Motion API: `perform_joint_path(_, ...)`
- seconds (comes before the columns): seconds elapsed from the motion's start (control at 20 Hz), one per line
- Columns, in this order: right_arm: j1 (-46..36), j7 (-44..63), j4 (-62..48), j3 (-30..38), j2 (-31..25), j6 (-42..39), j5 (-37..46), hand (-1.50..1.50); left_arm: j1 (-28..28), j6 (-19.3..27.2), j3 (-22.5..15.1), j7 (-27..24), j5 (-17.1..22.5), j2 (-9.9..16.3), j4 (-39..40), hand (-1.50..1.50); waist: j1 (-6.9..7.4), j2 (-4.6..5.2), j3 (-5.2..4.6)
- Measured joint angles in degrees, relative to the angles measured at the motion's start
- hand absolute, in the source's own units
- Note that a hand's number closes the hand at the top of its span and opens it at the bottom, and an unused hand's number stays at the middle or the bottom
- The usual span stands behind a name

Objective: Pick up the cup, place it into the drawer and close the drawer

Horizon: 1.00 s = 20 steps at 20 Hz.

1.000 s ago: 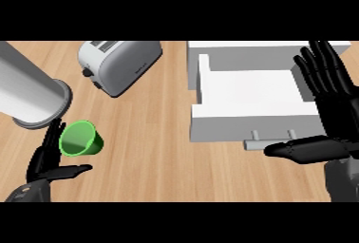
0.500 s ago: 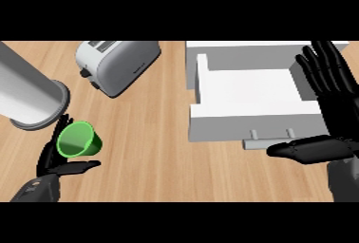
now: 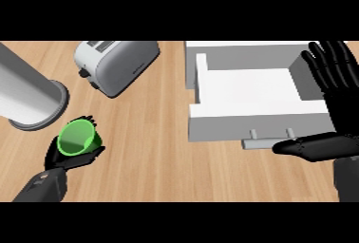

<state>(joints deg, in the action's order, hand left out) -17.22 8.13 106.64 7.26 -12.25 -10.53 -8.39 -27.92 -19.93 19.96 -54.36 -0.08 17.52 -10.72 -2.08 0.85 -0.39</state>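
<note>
While the green cup (image 3: pixel 79 137) now sits inside the curled fingers of the left hand (image 3: pixel 70 156), one second ago that hand was only beside it with the fingers not yet around it. The cup still stands as it did, and its open mouth looks up. I judge that the grasp is made and the carry to the drawer (image 3: pixel 256 102) comes next. The cup is still at the left side of the counter (image 3: pixel 154 156), well apart from the drawer. It looks like smooth plastic, round and tapered. The drawer is a white box, pulled open, with a grey bar handle (image 3: pixel 270 141). The right hand (image 3: pixel 329 109) rests near the drawer, fingers straight, as before. A metal toaster (image 3: pixel 116 64) and a grey cylinder (image 3: pixel 28 97) stand behind the cup.
</note>
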Motion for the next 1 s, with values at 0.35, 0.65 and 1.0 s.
perform_joint_path(0.35,-0.2,-0.2,-0.6,0.6,-0.9,-0.7,-0.1,-1.5,0.3,10.8,0.7,-6.0,-0.8,-1.9,-3.5,1.5,0.13,0.0,0.08)
perform_joint_path(0.65,-0.6,-0.4,-1.4,0.5,-0.2,0.0,0.3,-1.5,-0.5,18.8,3.4,-9.2,0.7,-6.7,-4.5,1.5,0.46,-0.16,0.14)
perform_joint_path(1.0,1.6,-1.9,-1.4,0.7,-0.2,-0.5,0.8,-1.5,-3.9,14.6,2.4,-8.6,2.0,-9.6,-8.7,1.5,1.07,-0.61,0.27)
